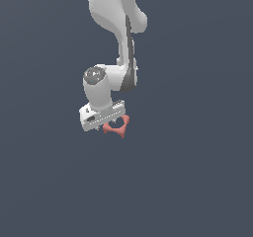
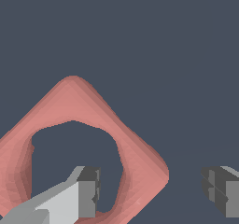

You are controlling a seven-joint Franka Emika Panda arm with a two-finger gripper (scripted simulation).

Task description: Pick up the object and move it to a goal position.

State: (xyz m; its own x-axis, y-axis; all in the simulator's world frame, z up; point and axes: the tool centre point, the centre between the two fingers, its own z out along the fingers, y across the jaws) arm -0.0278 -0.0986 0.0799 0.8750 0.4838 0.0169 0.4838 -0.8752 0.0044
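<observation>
A: Exterior view first. What's the room like?

B: No room to speak of. Flat slate-blue backdrop everywhere, no edge, no horizon, so I can't tell floor from wall. The white arm (image 1: 116, 38) comes down from the top, w/ a dark grey band along its side.

A: And the object?

B: The salmon-red object (image 1: 117, 126) sits right under the white gripper (image 1: 109, 124), touching its underside in this view and poking out toward the exterior view's right. Ring-like, hole in the middle, stubby points. Small fingertips poke out below the gripper body here.

A: Resting on anything?

B: Can't tell, no shadow or contact line shows.

A: Wrist view?

B: Same plain slate-blue surface behind everything, no marks or texture. The object (image 2: 135, 153) fills much of the frame: matte pink loop w/ a big central hole. One finger (image 2: 86, 192), grey pad on a pale body, shows through that hole, so it's inside the ring. The other finger (image 2: 224, 190) stands well apart, outside the ring's outer edge. One side of the ring lies between them.

A: Gripper state?

B: Jaws spread wide, nothing clamped; there's a gap between the outer pad and the ring.
</observation>
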